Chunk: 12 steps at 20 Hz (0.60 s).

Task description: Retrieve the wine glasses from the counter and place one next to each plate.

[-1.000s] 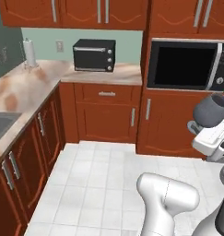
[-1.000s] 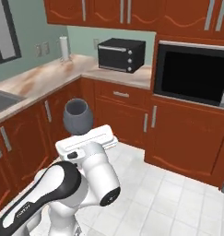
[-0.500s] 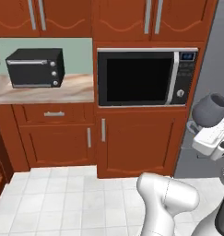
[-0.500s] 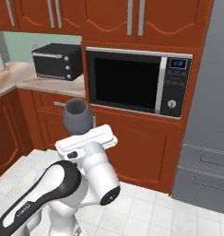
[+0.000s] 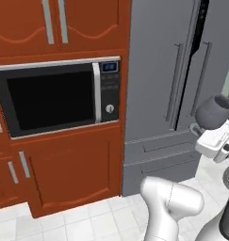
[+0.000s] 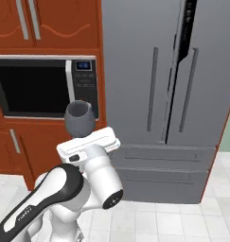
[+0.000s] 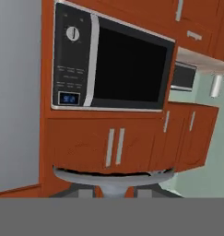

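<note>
- At the arm's tip, gripper (image 6: 81, 142) pinching a wine glass (image 6: 80, 118), bowl upright above the white hand, in front of the microwave's control panel in the right base view.
- Fingertips themselves hidden: behind the hand in both base views, and under the glass's round foot (image 7: 114, 177) in the hand view, where only the grey disc's rim and a bit of stem peek above the bottom band.
- Stem of the glass made out only in the hand view, below the foot; only bowl from the right base camera, bowl and part of the foot from the left.
- Over in the left base view, same glass (image 5: 215, 110) near the right edge, beside the fridge doors, the hand below it cut off by the frame.
- Behind the glass, built-in microwave (image 6: 40, 86) set in red-brown cabinets (image 5: 73, 172), its display too small to read.
- Right of that, tall grey fridge (image 6: 163, 94), top cropped, a dark strip along one door's upper edge.
- Upside-down in the hand view, a toaster oven (image 7: 183, 76) partly hidden behind the microwave's corner.
</note>
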Motion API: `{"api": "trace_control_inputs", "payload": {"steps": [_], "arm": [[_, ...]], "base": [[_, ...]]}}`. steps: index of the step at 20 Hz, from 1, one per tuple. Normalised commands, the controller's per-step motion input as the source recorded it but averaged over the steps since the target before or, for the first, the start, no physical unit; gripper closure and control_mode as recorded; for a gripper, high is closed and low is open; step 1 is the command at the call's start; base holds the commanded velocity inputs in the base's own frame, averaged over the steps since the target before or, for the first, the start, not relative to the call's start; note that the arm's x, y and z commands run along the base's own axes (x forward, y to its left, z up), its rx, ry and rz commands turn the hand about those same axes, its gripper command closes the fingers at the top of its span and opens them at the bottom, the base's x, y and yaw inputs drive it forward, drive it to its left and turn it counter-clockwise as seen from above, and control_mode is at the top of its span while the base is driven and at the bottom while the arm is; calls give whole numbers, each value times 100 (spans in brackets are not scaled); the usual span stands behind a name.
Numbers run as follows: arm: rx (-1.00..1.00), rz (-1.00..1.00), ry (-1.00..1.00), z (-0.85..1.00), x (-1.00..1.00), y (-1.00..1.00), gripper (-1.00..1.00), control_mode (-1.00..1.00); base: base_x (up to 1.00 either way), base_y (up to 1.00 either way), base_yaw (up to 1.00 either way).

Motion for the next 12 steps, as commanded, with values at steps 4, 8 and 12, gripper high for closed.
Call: {"api": "trace_control_inputs", "payload": {"steps": [4,8,12], "arm": [[0,0,0,0,0,0,100,100],[0,0,0,0,0,0,100,100],[0,0,0,0,0,0,100,100]], "base": [[73,-100,-43],[90,-100,-37],[76,-100,-38]]}}
